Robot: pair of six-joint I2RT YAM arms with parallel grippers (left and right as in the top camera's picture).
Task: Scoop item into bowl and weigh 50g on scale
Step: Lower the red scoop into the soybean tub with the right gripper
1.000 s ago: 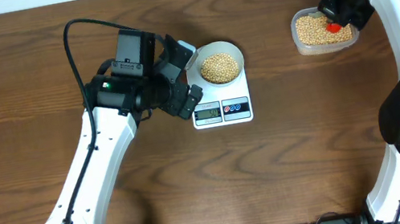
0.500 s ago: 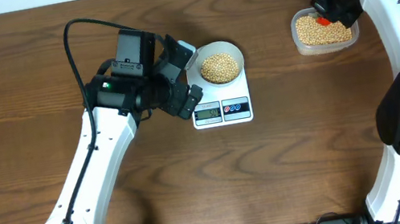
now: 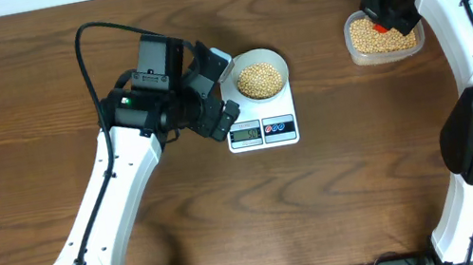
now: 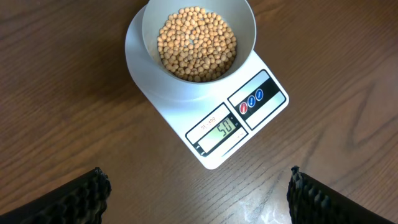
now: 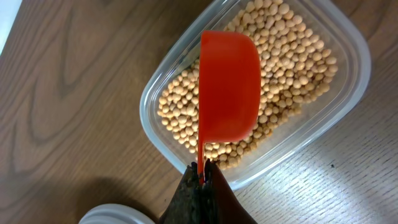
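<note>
Overhead, the right arm hides one corner of the clear tub (image 3: 383, 39). The right gripper (image 5: 200, 177) pinches a red scoop (image 5: 229, 87) by its handle above the tub. The left gripper (image 4: 198, 196) gapes wide near the scale (image 4: 264, 93), which reads 50 under the bowl (image 4: 148, 28) of beans (image 4: 196, 43). A white rim (image 5: 115, 215), cut off, is the bowl's.

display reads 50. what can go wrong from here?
1. Left claw hangs open close to the scale; a nudge to it or the bowl could upset the 50 on the display.
2. Right claw pinches the red scoop only by its handle tip over the tub; it may twist or slip.
</note>
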